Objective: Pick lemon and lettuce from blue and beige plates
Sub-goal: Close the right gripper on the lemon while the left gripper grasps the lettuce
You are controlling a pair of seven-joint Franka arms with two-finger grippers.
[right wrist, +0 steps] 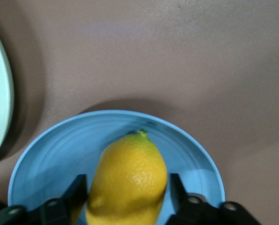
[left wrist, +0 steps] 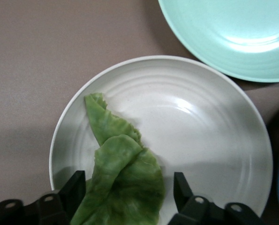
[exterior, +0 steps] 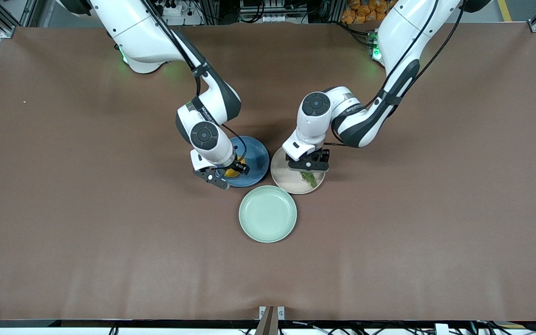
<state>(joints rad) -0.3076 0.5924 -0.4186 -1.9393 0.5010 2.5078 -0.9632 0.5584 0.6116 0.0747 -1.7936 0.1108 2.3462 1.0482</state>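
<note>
Between right gripper (right wrist: 128, 197) fingers, lemon (right wrist: 128, 180), lettuce (left wrist: 123, 187) between left gripper (left wrist: 130, 197) fingers

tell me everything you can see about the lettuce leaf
The lettuce is a green, wrinkled leaf, folded over itself, narrowing to a paler tip. It looks soft and matte. It lies flat on the beige plate, near the rim toward the left arm's end of the table. The left hand is down over its wide end, one finger on each side, with a gap visible at one side, so it is not yet gripped.
</note>
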